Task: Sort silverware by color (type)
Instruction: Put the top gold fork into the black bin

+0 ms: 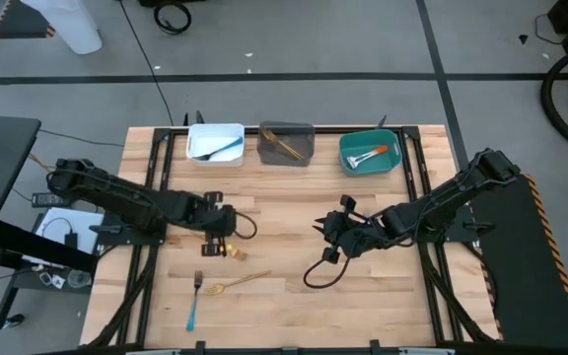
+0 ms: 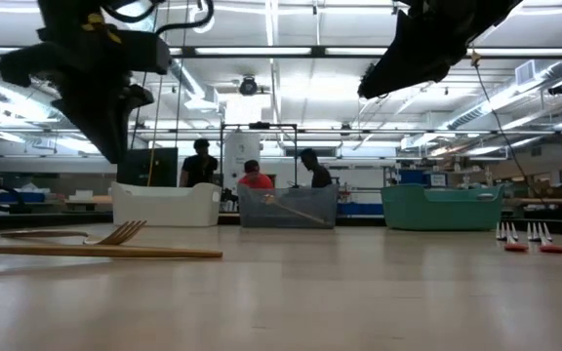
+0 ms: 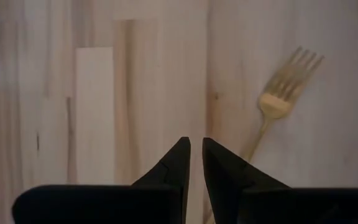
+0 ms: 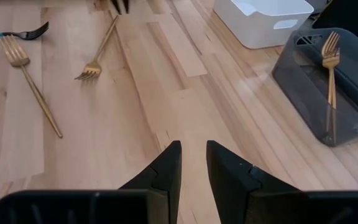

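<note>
Gold forks and a blue-handled fork lie near us on the surface; farther off, our left claw and right claw hover narrowly parted, empty. Thin handles could slip from a shallow pinch.

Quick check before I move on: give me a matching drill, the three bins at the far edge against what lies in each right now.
Bins:
1. white bin
2. grey bin
3. teal bin

Contents:
A. gold utensil
B. orange-handled utensils
C. blue-handled utensil

Pairs: 1-C, 2-A, 3-B
</note>
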Controlling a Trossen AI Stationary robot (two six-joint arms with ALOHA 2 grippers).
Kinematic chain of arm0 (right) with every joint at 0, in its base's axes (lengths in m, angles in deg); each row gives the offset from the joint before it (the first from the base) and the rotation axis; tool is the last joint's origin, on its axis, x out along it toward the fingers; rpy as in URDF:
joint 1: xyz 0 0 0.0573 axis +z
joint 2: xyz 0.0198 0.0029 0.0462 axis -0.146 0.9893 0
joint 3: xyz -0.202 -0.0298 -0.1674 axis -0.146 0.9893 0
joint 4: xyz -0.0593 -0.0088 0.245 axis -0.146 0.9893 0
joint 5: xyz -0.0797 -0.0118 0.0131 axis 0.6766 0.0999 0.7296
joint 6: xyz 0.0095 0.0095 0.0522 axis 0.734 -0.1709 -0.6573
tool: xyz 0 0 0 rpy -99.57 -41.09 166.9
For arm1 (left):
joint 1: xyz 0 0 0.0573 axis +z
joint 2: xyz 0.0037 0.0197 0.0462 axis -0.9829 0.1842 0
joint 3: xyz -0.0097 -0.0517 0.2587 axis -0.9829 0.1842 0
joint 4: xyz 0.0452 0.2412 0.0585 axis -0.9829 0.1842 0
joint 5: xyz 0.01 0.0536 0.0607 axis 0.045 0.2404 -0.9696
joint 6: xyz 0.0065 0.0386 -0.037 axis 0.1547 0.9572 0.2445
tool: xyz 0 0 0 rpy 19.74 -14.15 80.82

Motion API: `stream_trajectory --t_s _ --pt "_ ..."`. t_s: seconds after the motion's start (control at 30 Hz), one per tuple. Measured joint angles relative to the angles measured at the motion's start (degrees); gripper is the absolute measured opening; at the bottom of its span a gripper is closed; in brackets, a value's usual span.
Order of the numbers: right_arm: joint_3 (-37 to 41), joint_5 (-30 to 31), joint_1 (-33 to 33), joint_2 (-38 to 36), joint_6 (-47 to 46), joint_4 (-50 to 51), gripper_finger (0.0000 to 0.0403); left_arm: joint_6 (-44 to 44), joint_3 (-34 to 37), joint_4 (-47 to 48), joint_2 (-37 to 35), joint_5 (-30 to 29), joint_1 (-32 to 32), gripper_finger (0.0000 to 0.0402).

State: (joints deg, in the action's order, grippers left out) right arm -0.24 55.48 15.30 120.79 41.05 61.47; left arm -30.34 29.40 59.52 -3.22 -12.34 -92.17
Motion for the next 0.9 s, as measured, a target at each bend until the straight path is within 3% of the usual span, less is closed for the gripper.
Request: stream_trajectory --t_s 0.53,0.9 --pt "-0.01 -0.10 -0.28 0.00 1.22 -0.83 0.0086 -5.55 0.53 1.15 -0.41 -1.13 -10.89 0.0050" --pt "-0.01 -1.55 -0.28 0.00 3.74 -2.55 0.0086 -2.42 0.53 -0.30 -0.33 -2.40 -11.81 0.0050"
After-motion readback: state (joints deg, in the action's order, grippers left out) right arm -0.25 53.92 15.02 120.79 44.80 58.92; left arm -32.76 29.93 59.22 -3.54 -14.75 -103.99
